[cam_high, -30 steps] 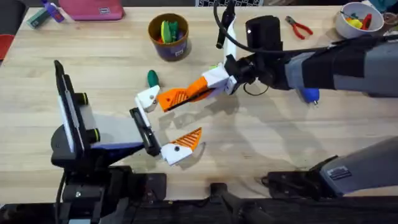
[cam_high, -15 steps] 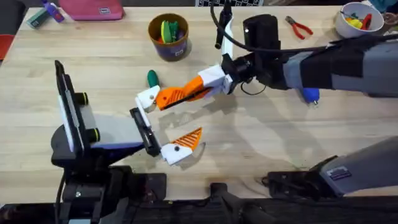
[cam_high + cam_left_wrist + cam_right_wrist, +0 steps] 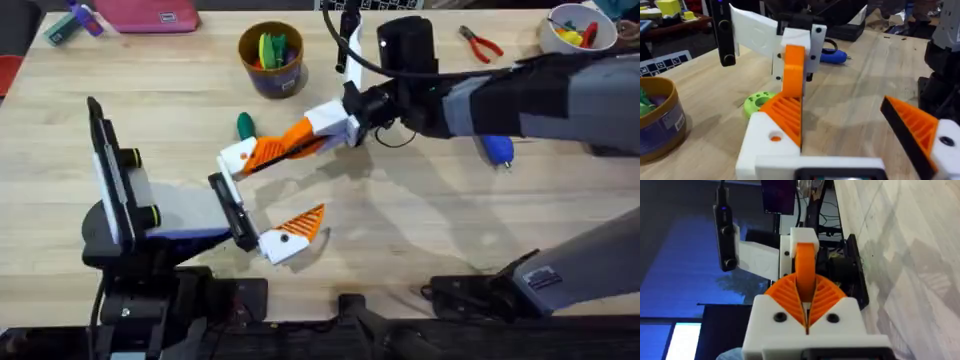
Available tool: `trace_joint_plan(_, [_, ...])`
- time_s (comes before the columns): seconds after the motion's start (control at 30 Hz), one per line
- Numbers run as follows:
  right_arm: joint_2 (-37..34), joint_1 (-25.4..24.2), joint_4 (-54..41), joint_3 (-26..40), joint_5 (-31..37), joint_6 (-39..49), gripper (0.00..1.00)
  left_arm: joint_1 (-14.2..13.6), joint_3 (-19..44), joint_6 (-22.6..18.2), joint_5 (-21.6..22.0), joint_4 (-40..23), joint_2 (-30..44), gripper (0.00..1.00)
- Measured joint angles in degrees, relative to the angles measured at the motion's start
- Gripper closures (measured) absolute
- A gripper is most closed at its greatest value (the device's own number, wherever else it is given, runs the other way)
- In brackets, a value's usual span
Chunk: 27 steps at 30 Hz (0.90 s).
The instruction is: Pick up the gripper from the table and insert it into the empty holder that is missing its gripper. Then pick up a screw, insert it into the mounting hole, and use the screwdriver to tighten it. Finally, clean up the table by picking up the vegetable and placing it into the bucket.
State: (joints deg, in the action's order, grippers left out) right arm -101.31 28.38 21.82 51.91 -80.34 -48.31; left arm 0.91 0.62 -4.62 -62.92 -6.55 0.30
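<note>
- Since a second ago the right gripper [image 3: 300, 140] has slid the orange gripper finger [image 3: 268, 150] toward the upper left, so its base now sits in the holder [image 3: 238, 158] instead of hanging just short of it.
- The right jaws are closed narrowly on that finger, one orange pad on each flat side; the right wrist view shows the piece [image 3: 805, 267] pinched on edge between them, which keeps its ridged wedge lined up with the holder's slot.
- The left gripper [image 3: 262, 200] lies low on the bench [image 3: 420, 230] with its jaws spread wide, holding nothing. It serves as the fixture: one jaw bar carries the white holder [image 3: 771, 145], the other already wears its orange finger [image 3: 300, 225].
- In the left wrist view the held finger [image 3: 790, 95] has its base in the holder, its orange showing through the mounting hole [image 3: 775, 137]; full seating cannot be confirmed.
- The cucumber [image 3: 245, 126] lies just beyond the holder, with the bucket [image 3: 271, 60] farther behind it.
- The screwdriver [image 3: 497, 150] lies partly under the right arm, on the far side from the holder.
</note>
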Motion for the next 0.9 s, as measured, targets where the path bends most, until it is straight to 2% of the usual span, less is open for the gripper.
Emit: trace_joint_plan(0.9, [-0.97, 2.32, 0.03, 1.93, 2.75, -0.73, 0.993, 0.31, 0.0, 0.39, 1.05, 0.13, 0.0, 0.015])
